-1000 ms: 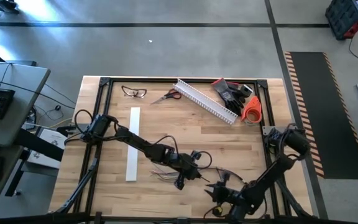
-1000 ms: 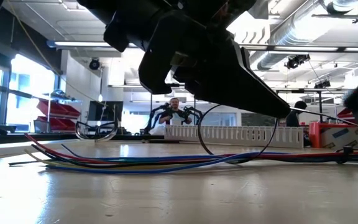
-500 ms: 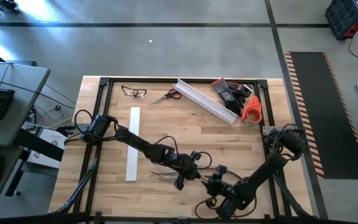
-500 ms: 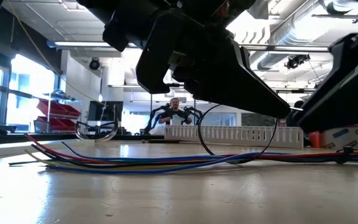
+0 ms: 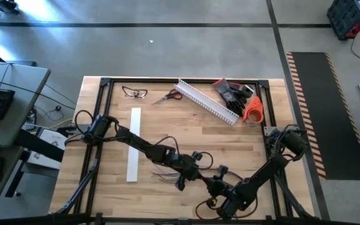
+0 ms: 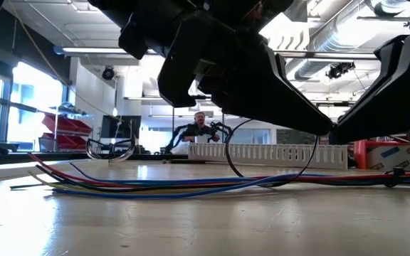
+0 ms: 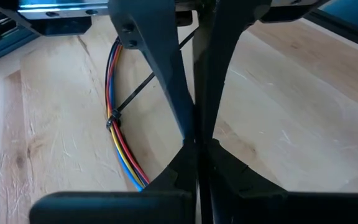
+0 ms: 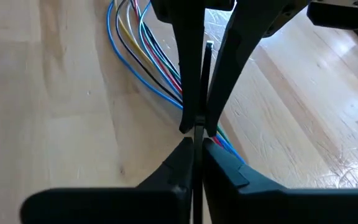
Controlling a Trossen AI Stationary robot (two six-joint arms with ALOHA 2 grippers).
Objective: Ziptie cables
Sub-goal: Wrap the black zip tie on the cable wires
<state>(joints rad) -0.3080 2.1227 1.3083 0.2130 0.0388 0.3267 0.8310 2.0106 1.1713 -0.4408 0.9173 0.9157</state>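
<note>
The cables [image 5: 167,174] lie limp near the table's near edge, a bundle of blue, yellow, red and dark wires [image 6: 155,186]. In the left wrist view a dark ziptie [image 7: 113,118] circles the cables [image 7: 120,146], and its tail slants up toward my fingers. My left gripper [image 5: 186,178] hovers over the bundle, shut [image 7: 194,140]. My right gripper [image 5: 213,183] is just right of it, shut [image 8: 194,127] above the wires. A dark loop [image 6: 269,171] hangs below the left gripper. My left gripper seems to pinch another ziptie between its shut fingers; the fingers hide the exact spot. Its loop hangs from there down around the bundle, which rests on the table. My right gripper has a thin dark strip [image 8: 209,74] standing in the slit between its shut fingers, coming at it from above; which end it holds, I cannot tell.
At the far edge lie the white slotted channel [image 5: 206,101], scissors [image 5: 167,97], glasses [image 5: 134,92], dark gloves [image 5: 233,92] and an orange tape roll [image 5: 253,110]. A white strip [image 5: 134,153] lies left of centre. A person [image 6: 201,126] is far behind the table.
My right gripper has moved toward the table's left and slightly toward its far edge, closing on the left gripper and the cables; it has entered the low view from the right. The cables and the left gripper have stayed put.
</note>
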